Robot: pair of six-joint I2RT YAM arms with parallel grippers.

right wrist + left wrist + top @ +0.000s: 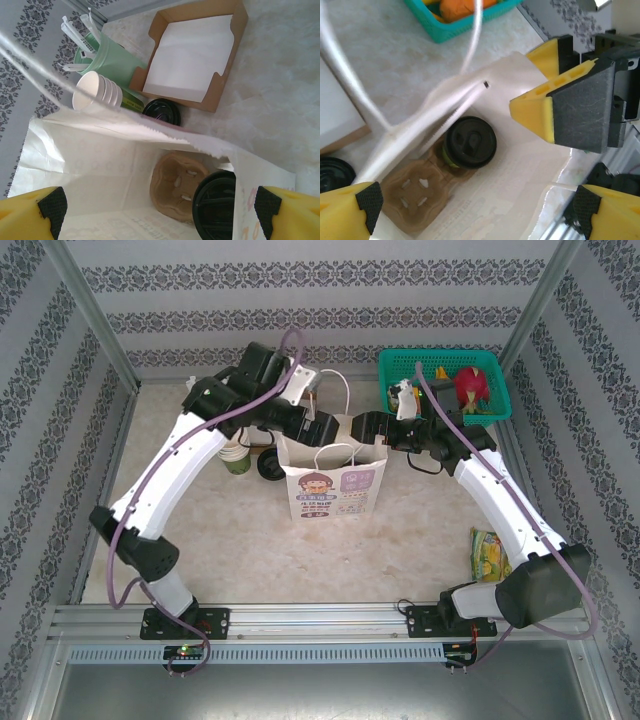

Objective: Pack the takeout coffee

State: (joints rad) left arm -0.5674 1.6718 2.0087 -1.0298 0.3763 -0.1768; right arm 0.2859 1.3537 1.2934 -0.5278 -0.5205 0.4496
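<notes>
inside the paper bag [335, 485] at the middle of the worktop [420, 530], you have the takeout coffee [470, 141] standing upright, black lid on top, seated in one pocket of a brown cardboard carrier [415, 195] on the bag's floor. your left end effector [475, 202] hangs over the bag's open mouth with its yellow fingers spread wide and nothing between them. your right end effector [160, 207] is at the same mouth from the other side, also spread wide and holding nothing. from the left wrist you see it just beside the bag's rim, and you cannot tell whether it touches the paper. behind the bag, toward the far left of the worktop, sit a stack of lidless cups [95, 92], a mint mug [107, 55] of white wrapped sticks, a loose black lid [162, 111] and a shallow cardboard box [195, 55] that is white inside. a teal basket [445, 380] fills the far right corner, and a yellow-green packet [488, 555] lies by the right edge.
</notes>
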